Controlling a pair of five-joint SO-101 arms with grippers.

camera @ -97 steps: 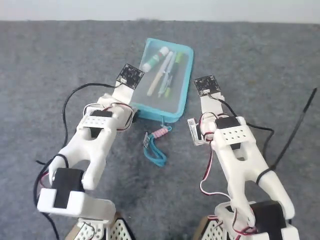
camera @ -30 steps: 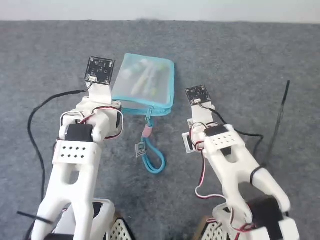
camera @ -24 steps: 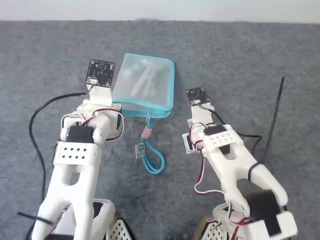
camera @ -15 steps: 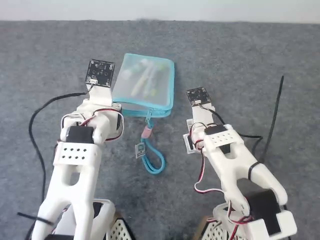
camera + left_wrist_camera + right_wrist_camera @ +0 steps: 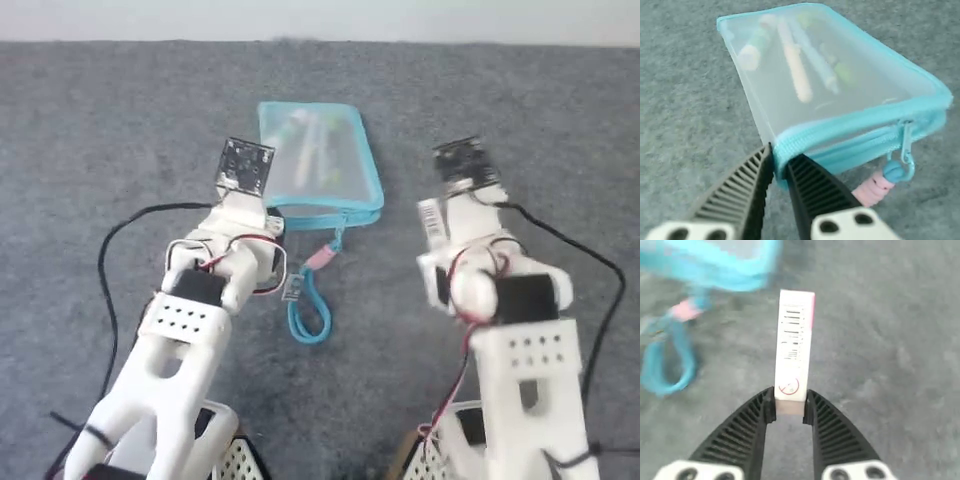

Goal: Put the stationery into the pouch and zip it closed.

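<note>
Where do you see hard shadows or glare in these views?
High view: soft, even light, no hard shadows on the mat. Left wrist view: no glare on the pouch, pinched at its corner by the left tool; the pens show through it. Right wrist view: the white box in the right tool is evenly lit.

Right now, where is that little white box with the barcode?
The white box is clamped in the right gripper, off to the right of the teal pouch in the high view, over the grey mat.
</note>
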